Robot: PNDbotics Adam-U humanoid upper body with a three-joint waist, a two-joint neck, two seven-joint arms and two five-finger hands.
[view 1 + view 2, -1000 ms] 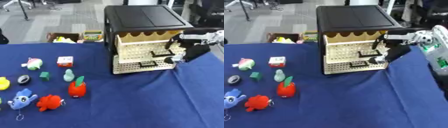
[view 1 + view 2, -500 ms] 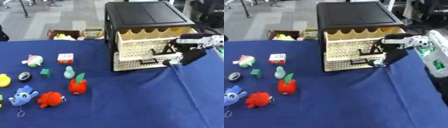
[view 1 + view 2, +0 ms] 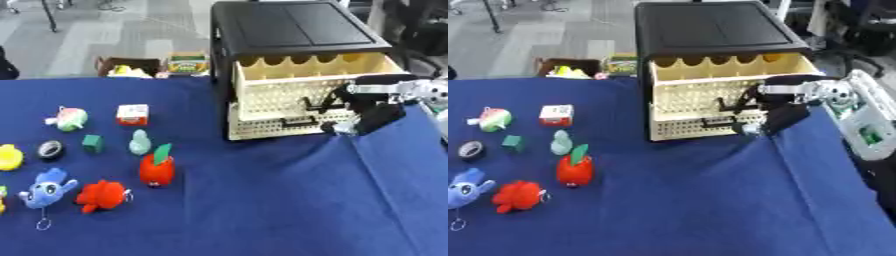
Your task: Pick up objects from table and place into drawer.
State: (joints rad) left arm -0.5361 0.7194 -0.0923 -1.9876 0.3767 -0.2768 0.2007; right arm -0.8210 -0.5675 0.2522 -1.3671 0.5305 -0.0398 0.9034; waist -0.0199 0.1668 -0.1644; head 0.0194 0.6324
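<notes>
A black cabinet [image 3: 293,25] with two cream perforated drawers stands at the back right of the blue table. Its top drawer [image 3: 280,95] is pulled out a little, showing its scalloped rim. My right hand [image 3: 381,107] reaches in from the right, fingers curled at that drawer's black handle [image 3: 317,103]. At the left lie the toys: a red apple [image 3: 157,169], a red plush [image 3: 102,195], a blue plush [image 3: 44,187], a pale green pear [image 3: 140,142], a green cube [image 3: 92,143], a red-and-white cube [image 3: 133,114] and a green-pink ball [image 3: 70,118]. My left hand shows in no view.
A black ring [image 3: 50,149] and a yellow toy [image 3: 9,157] lie at the far left. Behind the table stand a brown box [image 3: 131,65] and a crayon box [image 3: 188,62]. Bare blue cloth [image 3: 280,200] spreads in front of the cabinet.
My right hand has drawn a little toward me and down at the handle, and the top drawer stands slightly further out.
</notes>
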